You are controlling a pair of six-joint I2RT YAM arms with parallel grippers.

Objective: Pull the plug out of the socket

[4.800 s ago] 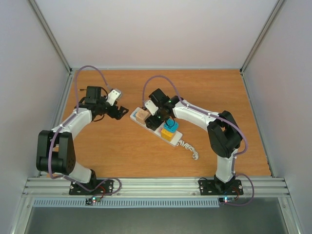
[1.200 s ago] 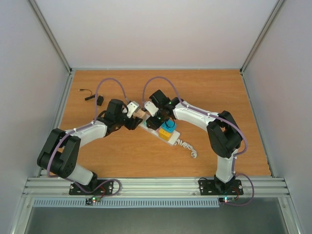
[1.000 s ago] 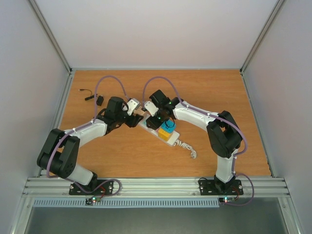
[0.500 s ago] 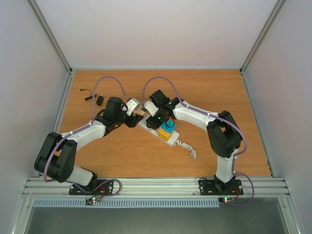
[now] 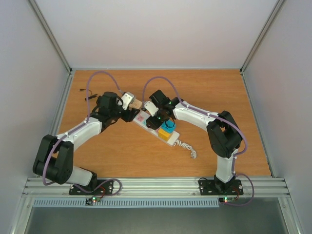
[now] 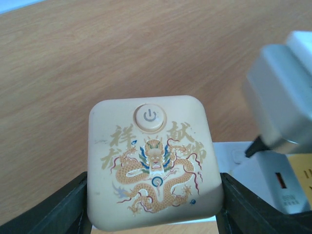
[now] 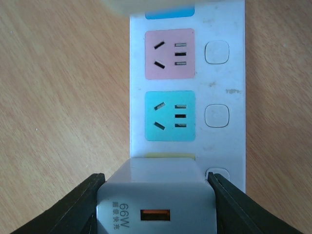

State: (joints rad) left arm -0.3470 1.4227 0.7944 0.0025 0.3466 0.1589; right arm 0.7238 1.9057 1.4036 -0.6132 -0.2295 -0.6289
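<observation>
The socket, a white power strip (image 5: 148, 122), lies slanted mid-table. My left gripper (image 5: 130, 108) is shut on a beige square plug (image 5: 136, 104) with a dragon print and holds it just behind the strip's far end, off the strip. In the left wrist view the plug (image 6: 153, 161) fills the space between the black fingers (image 6: 58, 209). My right gripper (image 5: 156, 118) is shut on a grey 66W charger (image 7: 156, 204) that sits in the strip (image 7: 219, 87). A pink outlet (image 7: 169, 53) and a teal outlet (image 7: 170, 116) are bare.
A blue plug (image 5: 170, 126) and a yellow plug (image 5: 166, 134) sit in the strip's near end. Its short white cord (image 5: 187, 147) curls toward the front. A thin black cable (image 5: 82, 90) lies at the back left, partly behind my left arm. Walls enclose the table.
My left gripper has drawn back and to the left with the beige plug, which has come off the strip's far end. A pink outlet now shows there. The right arm has stayed put.
</observation>
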